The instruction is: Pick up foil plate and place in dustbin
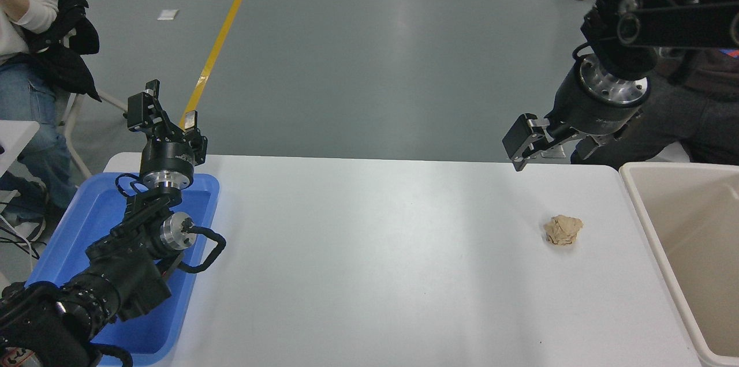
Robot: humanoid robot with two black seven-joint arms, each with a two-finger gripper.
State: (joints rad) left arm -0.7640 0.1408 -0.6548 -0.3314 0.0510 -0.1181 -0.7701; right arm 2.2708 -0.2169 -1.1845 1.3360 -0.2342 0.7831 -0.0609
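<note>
No foil plate shows anywhere in the head view. The beige dustbin stands at the table's right edge, and the part of its tan inside that shows is bare. My right gripper hangs open and empty above the table's far edge, left of the dustbin and beyond a small tan crumpled paper ball. My left arm is parked at the lower left, with its gripper open and raised above the far end of a blue tray.
A person in dark clothes stands at the far right, behind my right arm. Another person sits at the upper left beside a chair. The white table carries only the paper ball between tray and dustbin.
</note>
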